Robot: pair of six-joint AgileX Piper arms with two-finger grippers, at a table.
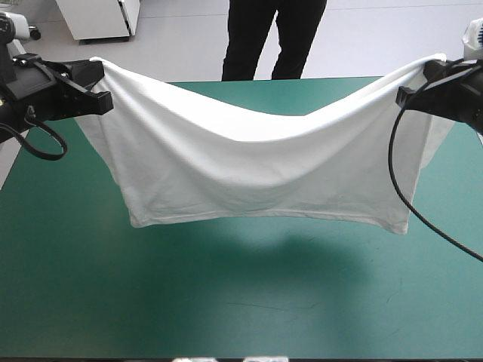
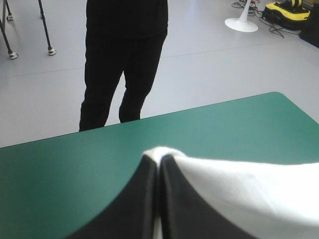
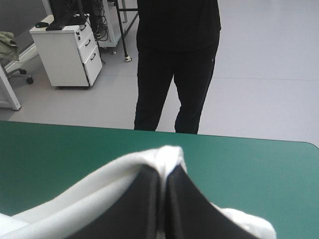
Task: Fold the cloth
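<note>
T-shirt point(image 1: 249, 166): white, hung sagging between two claws. Left gripper point(image 2: 158, 160), right gripper point(image 3: 164, 172): each clamped on an upper corner. Table point(image 1: 226, 302): teal-green cover, beneath.

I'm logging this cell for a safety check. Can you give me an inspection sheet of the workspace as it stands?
Surface: teal-green cover, lying flat.
Job's things: T-shirt lifted off the table, hung between the two arms, sagging in the middle, its lower hem free.
Clutter: nothing seen.
Grippers: left end effector shut on the T-shirt's edge; right end effector shut on the opposite edge.
Cables: black ones hanging from both grippers over the table.
Surroundings: a person in black standing at the table's far edge.
</note>
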